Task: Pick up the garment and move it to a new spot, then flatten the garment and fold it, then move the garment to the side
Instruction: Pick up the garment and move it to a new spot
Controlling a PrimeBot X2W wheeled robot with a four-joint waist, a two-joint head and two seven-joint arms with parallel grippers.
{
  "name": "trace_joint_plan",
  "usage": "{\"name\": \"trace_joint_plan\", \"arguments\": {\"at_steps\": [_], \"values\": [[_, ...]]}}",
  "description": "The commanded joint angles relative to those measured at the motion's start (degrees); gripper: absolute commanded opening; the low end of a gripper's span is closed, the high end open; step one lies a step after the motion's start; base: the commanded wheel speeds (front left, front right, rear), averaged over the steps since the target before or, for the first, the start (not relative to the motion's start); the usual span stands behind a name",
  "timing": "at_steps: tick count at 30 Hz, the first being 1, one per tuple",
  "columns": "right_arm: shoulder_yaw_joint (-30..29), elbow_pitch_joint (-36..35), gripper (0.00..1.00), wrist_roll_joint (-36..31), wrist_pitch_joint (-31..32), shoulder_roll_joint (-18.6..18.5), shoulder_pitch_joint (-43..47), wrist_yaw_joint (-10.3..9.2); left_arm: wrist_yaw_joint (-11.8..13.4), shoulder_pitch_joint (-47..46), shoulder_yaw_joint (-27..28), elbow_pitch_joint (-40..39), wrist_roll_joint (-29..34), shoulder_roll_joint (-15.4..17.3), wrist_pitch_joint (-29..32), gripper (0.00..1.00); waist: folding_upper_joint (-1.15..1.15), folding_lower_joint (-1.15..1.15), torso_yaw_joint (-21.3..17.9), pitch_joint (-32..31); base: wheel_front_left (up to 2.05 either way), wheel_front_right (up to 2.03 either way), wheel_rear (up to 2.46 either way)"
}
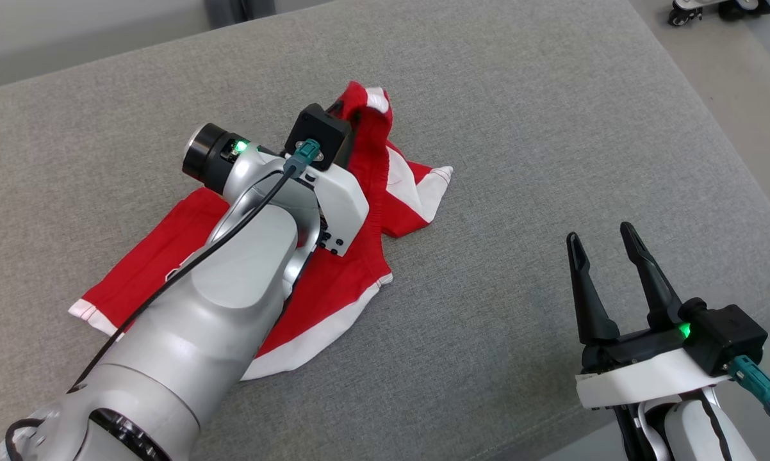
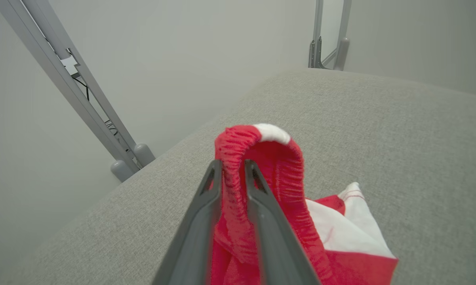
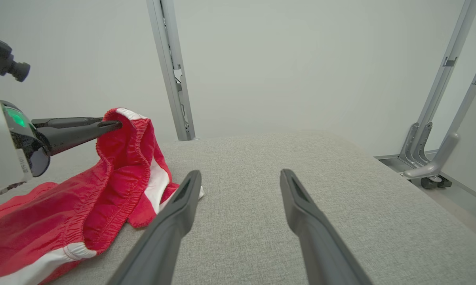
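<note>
While L gripper (image 2: 232, 163) pinches red garment (image 1: 334, 288) on grey cushion (image 1: 519, 128), R gripper (image 1: 601, 232) gapes empty, pale walls behind

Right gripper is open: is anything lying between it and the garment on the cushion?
Nothing visible. Only bare grey cushion lies between the right gripper and the near white-trimmed edge of the garment. The left gripper pinches the waistband at the far end, off that path.

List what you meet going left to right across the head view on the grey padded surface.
First the red-and-white fabric garment, crumpled under the left arm, then bare grey padding, then the right gripper with its two long dark fingers spread open.
</note>
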Motion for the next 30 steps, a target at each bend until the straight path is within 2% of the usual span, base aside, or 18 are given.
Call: {"name": "trace_joint_plan", "arguments": {"at_steps": [1,10,19,24,30], "values": [[0.1,0.2,1.00,0.4,-0.3,-0.2,-0.5,0.02,-0.1,-0.4,-0.8,0.6,-0.8,0.3,-0.2,1.00,0.00,0.00,0.2,-0.2,0.00,0.00,0.00],[-0.6,1.2,1.00,-0.2,-0.3,-0.3,-0.4,0.03,-0.7,-0.1,-6.5,-0.7,-6.4,0.3,1.1,1.00,0.00,0.00,3.6,-1.8,0.00,0.00,0.00],[-3.4,1.3,1.00,-3.0,-0.3,-0.3,0.9,0.03,-0.5,2.9,-8.7,-3.8,-10.5,0.3,-4.7,1.00,0.00,0.00,10.2,-5.8,0.00,0.00,0.00],[-5.1,1.1,1.00,-5.2,-0.3,-0.3,1.8,0.02,0.9,6.8,-4.8,-6.2,-10.3,0.4,-5.7,1.00,0.00,0.00,14.3,-9.1,0.00,0.00,0.00],[-6.7,1.3,1.00,-7.3,-0.3,-0.3,3.8,0.03,3.1,17.9,4.0,-16.6,-4.9,4.7,-5.6,1.00,0.00,0.00,18.7,-13.4,0.00,0.00,0.00]]}}
